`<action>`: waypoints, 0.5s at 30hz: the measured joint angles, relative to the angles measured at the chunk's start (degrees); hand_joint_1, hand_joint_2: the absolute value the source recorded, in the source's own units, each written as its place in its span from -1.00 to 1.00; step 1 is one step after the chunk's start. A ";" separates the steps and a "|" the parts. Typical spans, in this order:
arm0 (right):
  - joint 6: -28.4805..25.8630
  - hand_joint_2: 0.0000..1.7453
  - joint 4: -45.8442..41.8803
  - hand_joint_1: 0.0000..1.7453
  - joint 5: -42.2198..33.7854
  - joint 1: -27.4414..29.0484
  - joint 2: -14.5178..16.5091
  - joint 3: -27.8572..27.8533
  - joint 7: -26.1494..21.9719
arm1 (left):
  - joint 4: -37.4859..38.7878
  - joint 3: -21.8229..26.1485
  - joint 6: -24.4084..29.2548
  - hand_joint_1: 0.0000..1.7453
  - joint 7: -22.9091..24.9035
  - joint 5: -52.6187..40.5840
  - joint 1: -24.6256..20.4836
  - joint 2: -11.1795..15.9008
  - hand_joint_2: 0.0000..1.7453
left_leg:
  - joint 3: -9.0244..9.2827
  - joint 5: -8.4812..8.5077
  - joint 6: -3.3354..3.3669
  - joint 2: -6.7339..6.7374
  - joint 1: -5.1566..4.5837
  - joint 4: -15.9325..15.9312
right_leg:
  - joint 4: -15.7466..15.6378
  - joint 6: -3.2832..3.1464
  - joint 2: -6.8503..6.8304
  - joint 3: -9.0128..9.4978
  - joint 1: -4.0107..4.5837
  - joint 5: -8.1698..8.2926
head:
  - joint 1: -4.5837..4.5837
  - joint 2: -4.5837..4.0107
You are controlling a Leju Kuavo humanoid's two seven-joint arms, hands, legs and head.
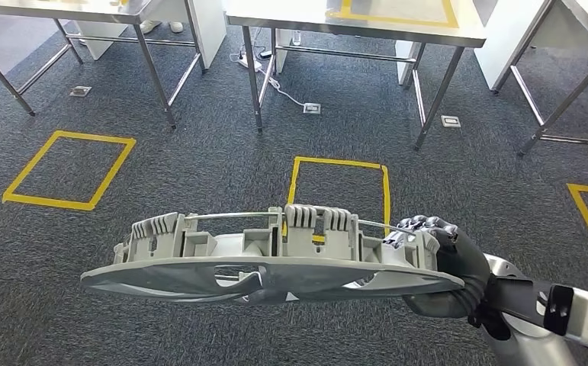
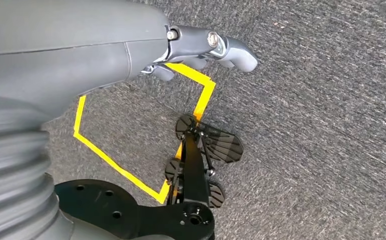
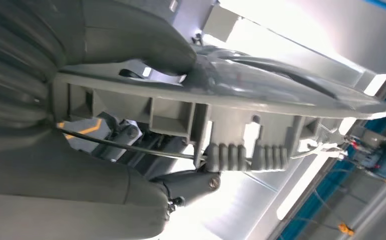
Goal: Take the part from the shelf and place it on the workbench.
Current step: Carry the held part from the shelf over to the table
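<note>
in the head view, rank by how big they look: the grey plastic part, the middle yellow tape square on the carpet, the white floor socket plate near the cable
1. Grey plastic part, though nearness to the camera inflates it.
2. Middle yellow tape square.
3. White floor socket plate, clearly smallest.

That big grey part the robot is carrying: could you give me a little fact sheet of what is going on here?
Held item: long grey plastic part, carried roughly level
Holder: right hand, gripping the part's right end
Left hand: holds nothing, fingers curled, hanging over the carpet
Floor: dark grey carpet with yellow tape squares
Ahead: steel-legged tables
Task stage: part is in hand, not yet on a workbench
</note>
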 joint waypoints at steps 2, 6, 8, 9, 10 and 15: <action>-0.17 1.00 0.01 1.00 0.15 -0.01 0.02 0.04 -0.19 | -0.01 0.00 -0.04 -1.00 -0.16 -0.01 -0.01 0.01 1.00 | 0.10 -0.01 -0.70 0.07 0.00 -0.18 | -0.11 -0.58 0.30 -0.02 0.04 0.06 | 0.01 0.00; -0.53 1.00 0.06 1.00 0.51 -0.10 0.68 0.21 -0.58 | 0.01 0.00 -0.16 -1.00 -0.34 -0.02 0.01 0.08 1.00 | -3.01 -3.84 -1.92 -1.83 0.21 6.51 | -0.71 -1.67 0.62 0.38 -0.50 0.30 | -0.37 0.00; -0.58 1.00 0.17 1.00 0.68 -0.03 1.07 0.38 -0.61 | 0.00 0.00 -0.18 -1.00 -0.35 -0.02 0.19 0.16 1.00 | -6.85 -6.69 -2.23 -2.28 0.28 13.88 | -0.68 -1.88 0.92 0.42 -0.49 0.22 | -0.58 -0.01; -0.59 1.00 0.23 1.00 0.75 0.01 1.19 0.49 -0.61 | 0.00 0.00 -0.18 -1.00 -0.35 -0.02 0.27 0.20 1.00 | -7.97 -6.71 -2.33 -2.33 0.31 15.66 | -0.66 -1.88 1.14 0.47 -0.49 0.17 | -0.62 -0.01; -0.59 1.00 0.28 1.00 0.83 0.05 1.28 0.60 -0.63 | 0.00 0.00 -0.18 -1.00 -0.35 -0.02 0.33 0.22 1.00 | -8.04 -5.58 -2.37 -2.35 0.36 15.26 | -0.63 -1.81 1.38 0.58 -0.51 0.11 | -0.68 -0.01; -0.51 1.00 0.36 1.00 1.04 -0.01 1.42 0.86 -0.68 | 0.02 0.00 -0.23 -1.00 -0.35 -0.04 0.29 0.35 1.00 | -1.69 1.43 -1.51 -3.10 0.47 0.42 | -0.15 -0.54 2.29 0.85 -0.34 -0.56 | -0.87 0.00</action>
